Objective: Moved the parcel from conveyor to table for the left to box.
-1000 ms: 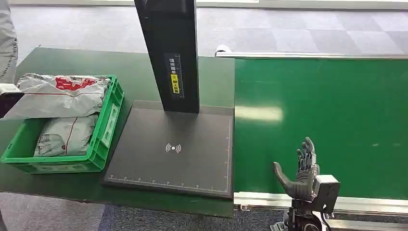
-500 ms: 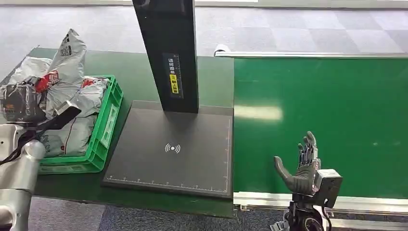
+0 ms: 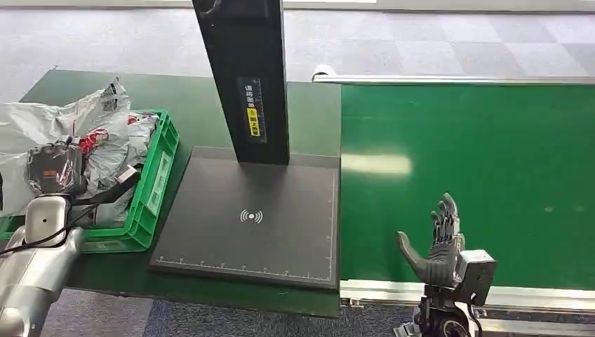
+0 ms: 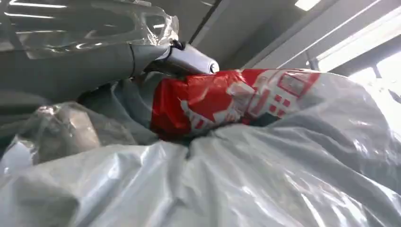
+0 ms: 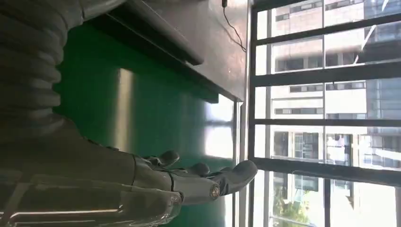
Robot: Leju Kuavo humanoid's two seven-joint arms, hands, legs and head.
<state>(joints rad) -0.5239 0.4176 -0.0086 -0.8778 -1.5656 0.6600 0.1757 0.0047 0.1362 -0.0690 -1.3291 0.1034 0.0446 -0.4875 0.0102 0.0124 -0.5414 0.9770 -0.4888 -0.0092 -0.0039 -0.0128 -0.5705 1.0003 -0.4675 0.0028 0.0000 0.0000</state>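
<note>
Gripping one grey parcel [image 3: 91,133] over crate [image 3: 156,189]: left hand [image 3: 59,172]; right hand [image 3: 438,246] empty, fingers spread.

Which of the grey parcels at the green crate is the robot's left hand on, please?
The top parcel, crumpled and marked with red, heaped above the green crate; the left hand is on it. The others lie beneath it.

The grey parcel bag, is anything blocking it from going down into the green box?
Partly. The green box already holds other parcels, piled nearly to its rim. The left robot hand holds the grey parcel bag right over them, so it can only land on top.
</note>
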